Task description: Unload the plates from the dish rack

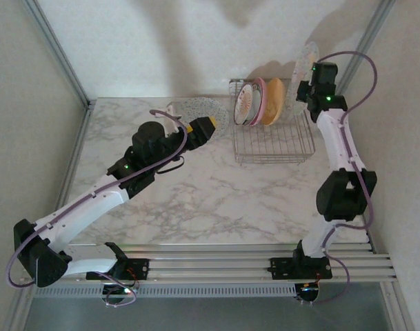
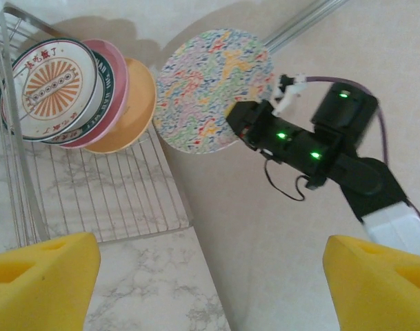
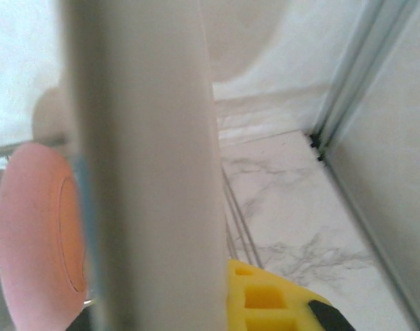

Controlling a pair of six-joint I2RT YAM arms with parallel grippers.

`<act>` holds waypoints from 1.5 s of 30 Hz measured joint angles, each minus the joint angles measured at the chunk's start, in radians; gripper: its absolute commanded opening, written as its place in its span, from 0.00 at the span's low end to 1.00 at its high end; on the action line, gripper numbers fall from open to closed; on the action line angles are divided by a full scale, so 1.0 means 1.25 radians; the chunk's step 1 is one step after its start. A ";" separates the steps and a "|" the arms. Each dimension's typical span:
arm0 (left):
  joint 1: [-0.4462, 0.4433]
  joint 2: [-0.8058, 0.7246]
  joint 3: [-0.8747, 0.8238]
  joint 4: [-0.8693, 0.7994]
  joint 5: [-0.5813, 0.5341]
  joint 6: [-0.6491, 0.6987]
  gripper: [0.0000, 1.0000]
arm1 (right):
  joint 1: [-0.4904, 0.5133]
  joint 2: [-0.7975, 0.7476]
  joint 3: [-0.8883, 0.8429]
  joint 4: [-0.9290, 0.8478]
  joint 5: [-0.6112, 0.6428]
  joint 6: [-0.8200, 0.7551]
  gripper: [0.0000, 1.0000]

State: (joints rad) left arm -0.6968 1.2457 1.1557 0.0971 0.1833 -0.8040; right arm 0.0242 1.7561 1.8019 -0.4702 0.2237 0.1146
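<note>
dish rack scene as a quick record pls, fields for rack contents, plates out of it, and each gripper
dish rack: four plates on edge: white plate with orange centre, plate with dark green patterned rim, pink plate, orange-yellow plate
right gripper: shut on speckled plate, held above the rack's right end
left gripper: open, holding nothing
out of rack: pale plate on table, left of rack

Soft, diffuse light comes from above. The top view is dim, with broad faint shadows on the wall [image 1: 161, 41] behind the right claw [image 1: 305, 86]; its corner posts [image 1: 58, 48] bow slightly. The left wrist view is bright and sharp, but the yellow fingers [image 2: 41, 276] of the left claw [image 2: 210, 289] blur near the lens, and the speckled plate [image 2: 213, 89] beyond them casts a soft shadow. The right wrist view is hazy: the plate's rim is a washed-out smear, the pink plate [image 3: 37, 234] left of it soft.
</note>
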 measured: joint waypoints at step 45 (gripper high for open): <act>0.026 0.444 0.338 0.159 0.273 -0.376 0.00 | 0.052 -0.494 -0.374 0.038 -0.537 0.726 0.38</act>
State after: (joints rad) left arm -0.6643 1.8008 1.5787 0.2958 0.5243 -1.2736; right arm 0.0898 1.1389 1.3338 -0.4221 -0.4477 1.0218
